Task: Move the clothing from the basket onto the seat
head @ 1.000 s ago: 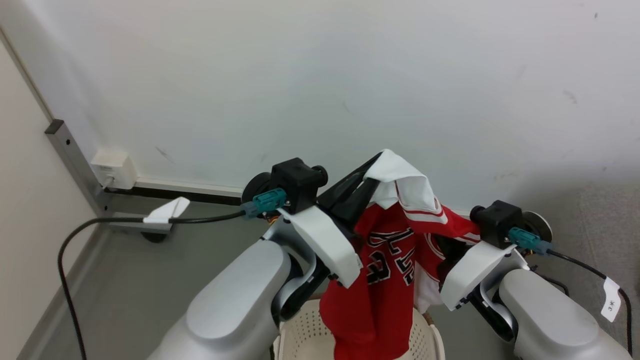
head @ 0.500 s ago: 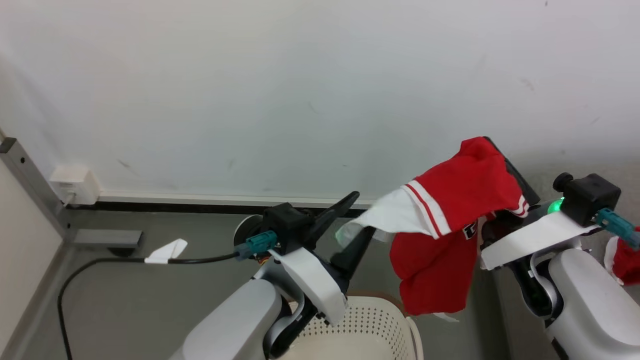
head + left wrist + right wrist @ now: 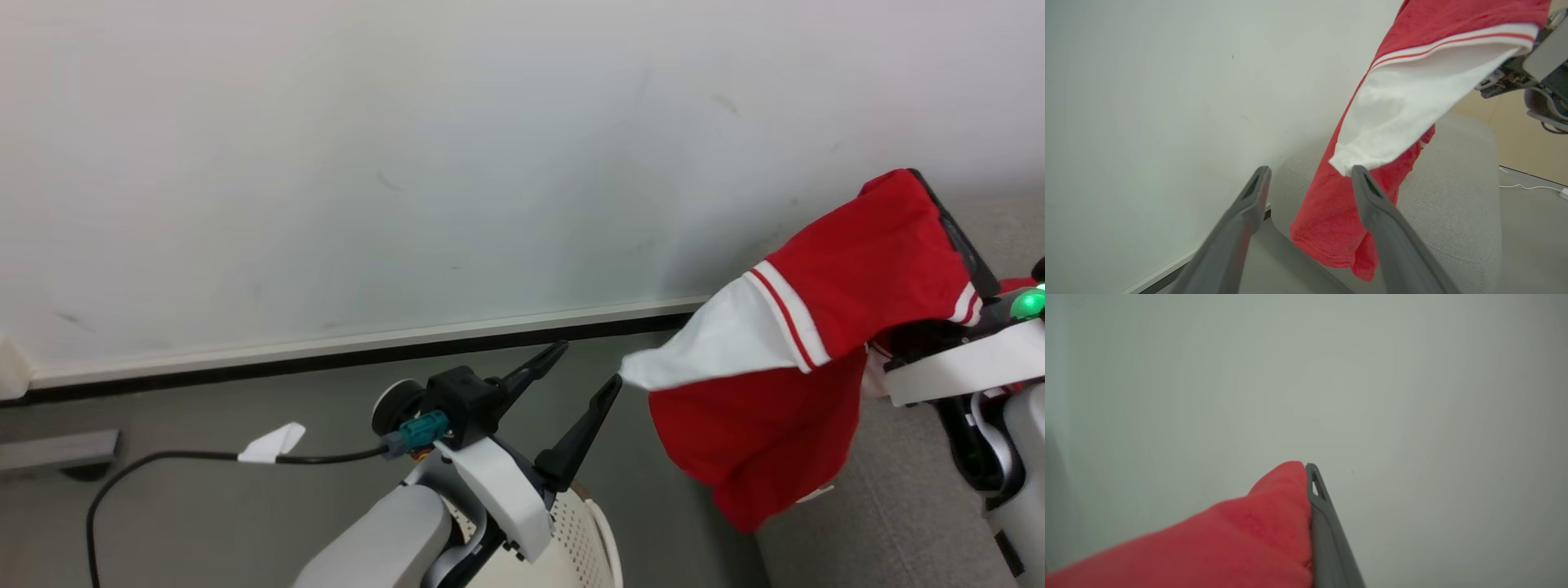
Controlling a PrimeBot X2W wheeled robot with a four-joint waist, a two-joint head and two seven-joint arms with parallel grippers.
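Left claw (image 3: 589,363): jaws wide, empty. Cream-white perforated plastic basket (image 3: 588,531) sits just below it. Soft red fabric garment with white panel and striped trim (image 3: 816,343) hangs right of that claw, white corner at one fingertip; we can't tell if it touches. Large grey woven-fabric seat cushion (image 3: 1457,196) lies under the hem, near its edge. Right claw (image 3: 1308,477) is clamped on the red cloth. We should carry it over mid-cushion, lower until the hem pools, then open. Keep the left claw clear: snag risk.
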